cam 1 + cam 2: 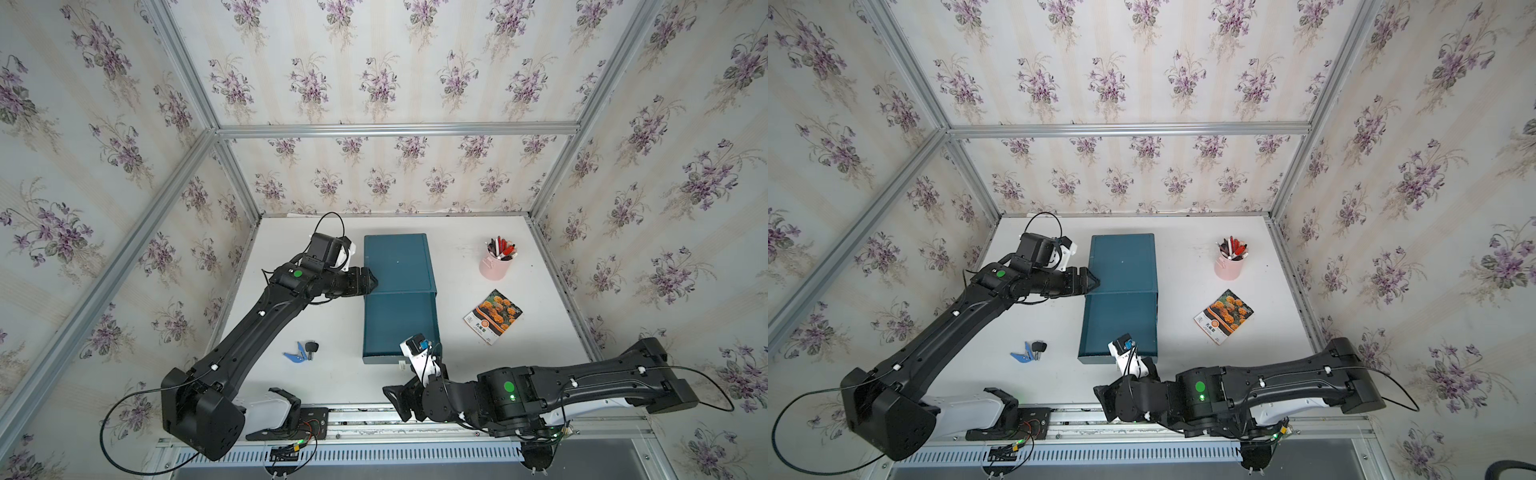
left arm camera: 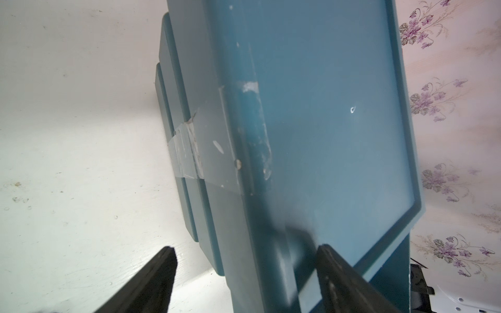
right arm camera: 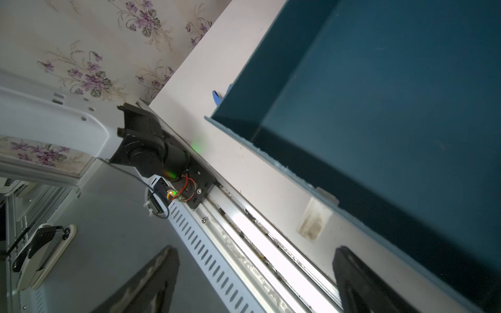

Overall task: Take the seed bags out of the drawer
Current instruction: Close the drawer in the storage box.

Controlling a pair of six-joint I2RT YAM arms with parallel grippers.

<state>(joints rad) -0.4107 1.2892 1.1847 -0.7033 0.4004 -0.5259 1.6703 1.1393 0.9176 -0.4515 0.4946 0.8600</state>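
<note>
**Marigold bag out on counter, both jaws spread**

Top views:
- Teal cabinet (image 1: 397, 262) sits mid-counter, and its drawer (image 1: 401, 324) is pulled out toward the robot.
- Orange marigold seed bag (image 1: 493, 316) (image 1: 1224, 316) lies flat on the white counter (image 1: 457, 232). It is outside the drawer and to its right, clear of it, at a slight angle.
- Pink cup (image 1: 494, 266) of pens stands behind the bag, near it but apart.
- Keys with a blue tag (image 1: 301, 351) lie on the counter left of the drawer.
- Left gripper (image 1: 372, 282) (image 1: 1094, 282) is at the cabinet's left edge, near where the drawer comes out.
- Right gripper (image 1: 397, 401) (image 1: 1106, 399) is in front of the drawer's front panel, over the counter's near edge. It is not in the drawer.

Left wrist:
- Left gripper (image 2: 245, 248) has its jaws released and apart, straddling the cabinet's side edge. One finger is over the cabinet top and the other is out over the bare counter, off the cabinet.
- A strip of clear tape (image 2: 200, 151) runs from the cabinet top down onto its side.
- No bag shows in this view.

Right wrist:
- Right gripper (image 3: 256, 249) has its jaws released and wide, with nothing between them.
- The drawer (image 3: 379, 94) interior shows a plain teal floor and walls.
- A corner of the blue tag (image 3: 217, 96) peeks past the drawer wall.
- A yellowed tape patch (image 3: 314, 219) is stuck to the drawer front.
</note>
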